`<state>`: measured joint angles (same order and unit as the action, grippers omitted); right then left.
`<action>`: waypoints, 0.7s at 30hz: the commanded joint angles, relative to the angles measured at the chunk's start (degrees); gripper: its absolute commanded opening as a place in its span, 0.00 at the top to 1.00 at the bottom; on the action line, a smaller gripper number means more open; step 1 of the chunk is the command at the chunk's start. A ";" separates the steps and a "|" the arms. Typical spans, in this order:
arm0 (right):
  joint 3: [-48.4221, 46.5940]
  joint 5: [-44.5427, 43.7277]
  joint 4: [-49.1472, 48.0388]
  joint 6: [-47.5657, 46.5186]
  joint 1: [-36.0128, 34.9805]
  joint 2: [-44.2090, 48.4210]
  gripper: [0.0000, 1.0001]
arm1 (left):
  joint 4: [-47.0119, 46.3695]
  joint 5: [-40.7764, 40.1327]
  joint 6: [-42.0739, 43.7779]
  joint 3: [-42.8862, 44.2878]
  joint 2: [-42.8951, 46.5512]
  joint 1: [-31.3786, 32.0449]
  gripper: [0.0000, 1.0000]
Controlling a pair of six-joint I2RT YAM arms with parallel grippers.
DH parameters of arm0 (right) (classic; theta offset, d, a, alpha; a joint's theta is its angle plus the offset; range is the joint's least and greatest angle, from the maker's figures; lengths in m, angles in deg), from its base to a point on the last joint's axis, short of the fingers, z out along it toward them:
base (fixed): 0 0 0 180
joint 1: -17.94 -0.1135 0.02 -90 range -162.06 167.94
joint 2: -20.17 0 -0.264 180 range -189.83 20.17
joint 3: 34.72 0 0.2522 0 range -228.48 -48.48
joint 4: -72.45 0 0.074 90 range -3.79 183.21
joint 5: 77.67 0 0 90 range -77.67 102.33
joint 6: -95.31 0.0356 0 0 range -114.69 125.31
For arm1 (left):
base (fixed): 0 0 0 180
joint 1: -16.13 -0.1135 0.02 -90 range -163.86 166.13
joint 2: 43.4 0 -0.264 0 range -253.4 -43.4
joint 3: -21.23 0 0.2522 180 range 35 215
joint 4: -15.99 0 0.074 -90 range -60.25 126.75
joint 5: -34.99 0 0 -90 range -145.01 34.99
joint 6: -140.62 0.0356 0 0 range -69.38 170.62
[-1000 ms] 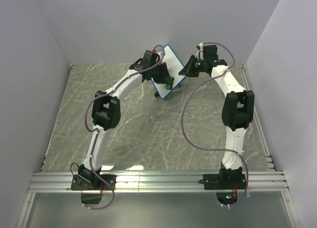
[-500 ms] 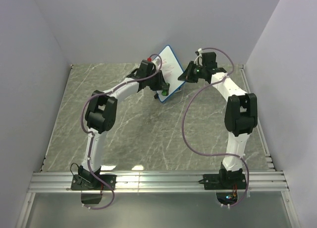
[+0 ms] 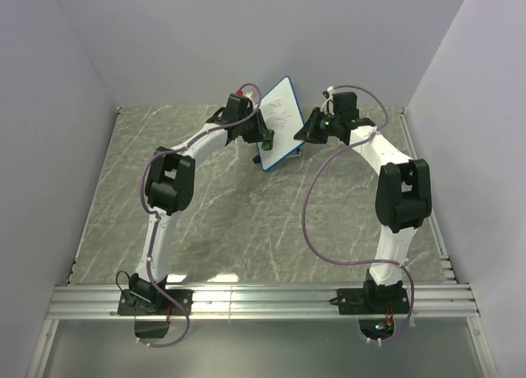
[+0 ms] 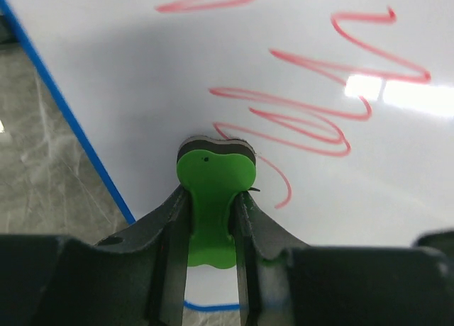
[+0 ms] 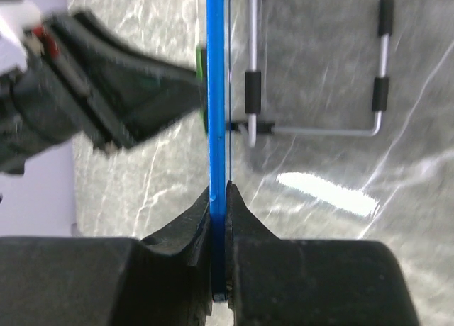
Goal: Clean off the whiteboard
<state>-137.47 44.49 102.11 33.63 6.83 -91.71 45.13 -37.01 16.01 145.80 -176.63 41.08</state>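
Change: in the past second my left gripper (image 4: pixel 211 211) has slid left across the whiteboard (image 3: pixel 282 107), baring more of its face.
Meaning: red scribbles (image 4: pixel 312 124) still cover the board above the eraser (image 4: pixel 215 170); I judge most of the wiping remains.
Left pincer: pinching the green eraser, pad against the board's lower face.
Right pincer: right gripper (image 5: pixel 219 198) pinching the board's blue rim, steadying it.
Board: tilted, far centre of the table (image 3: pixel 214 205).
Pose: both arms reach far, wrists converging on the board.
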 commanded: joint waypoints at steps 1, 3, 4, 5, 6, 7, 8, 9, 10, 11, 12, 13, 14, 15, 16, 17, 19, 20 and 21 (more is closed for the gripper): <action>4.43 9.15 12.05 3.06 -7.34 1.66 1.00 | -1.05 -1.74 -1.34 2.22 -4.06 0.80 1.00; 4.88 9.41 11.44 3.59 -7.61 1.66 1.00 | -1.75 -0.52 -1.95 2.31 -3.44 0.98 1.00; 5.14 9.58 11.26 3.68 -7.95 1.57 1.00 | -2.10 0.36 -2.65 2.14 -2.40 1.50 1.00; 5.23 9.67 10.82 4.02 -7.96 1.49 1.00 | -2.63 0.80 -2.83 2.22 -1.78 1.94 1.00; 5.23 9.76 10.64 4.20 -8.05 1.31 1.00 | -2.72 1.07 -3.00 2.40 -1.25 2.38 1.00; 5.40 9.85 10.47 4.38 -8.13 1.13 1.00 | -2.63 1.33 -3.01 3.44 -0.63 3.60 1.00; 5.58 10.11 10.03 4.64 -8.39 0.96 1.00 | -1.85 1.51 -3.01 4.32 -0.45 4.22 1.00; 5.67 10.11 9.94 4.64 -8.57 0.96 1.00 | -1.49 1.60 -3.01 5.29 -0.54 5.19 1.00; 5.93 10.03 9.85 4.56 -8.75 0.96 1.00 | -1.23 2.12 -3.27 7.04 -0.54 5.54 1.00; 6.19 9.85 9.85 4.47 -8.84 0.96 1.00 | -0.44 2.65 -3.53 7.93 -0.80 5.90 1.00; 6.37 9.68 9.76 4.38 -9.01 0.96 1.00 | -0.17 3.18 -3.88 8.72 -0.98 6.25 1.00; 6.98 9.67 9.76 4.21 -9.10 1.13 1.00 | 0.09 3.62 -4.76 9.68 -1.33 6.34 1.00; 7.34 9.50 9.76 4.20 -9.10 1.22 1.00 | 0.27 4.32 -5.11 9.87 -1.42 6.43 1.00; 7.69 9.50 9.68 4.12 -9.10 1.39 1.00 | 0.27 4.41 -5.38 9.87 -1.25 6.69 1.00; 8.30 9.41 9.68 4.12 -9.19 1.66 1.00 | 0.09 4.41 -5.81 9.17 -0.90 6.86 1.00; 8.65 9.41 9.50 4.03 -9.19 1.83 1.00 | -0.17 4.24 -5.82 8.73 -0.72 7.04 1.00; 9.53 9.32 9.32 4.03 -9.10 2.53 1.00 | 0.35 3.28 -5.99 7.85 -0.71 7.13 1.00; 9.80 9.23 9.32 3.94 -9.19 2.80 1.00 | 1.23 2.49 -5.82 8.20 -1.06 7.04 1.00; 10.15 9.15 9.50 3.85 -9.10 3.24 1.00 | 1.93 1.44 -5.56 9.24 -1.59 6.52 1.00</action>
<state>-130.59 45.63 104.93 41.12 4.69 -87.71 45.56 -36.75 11.88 154.21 -177.37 45.54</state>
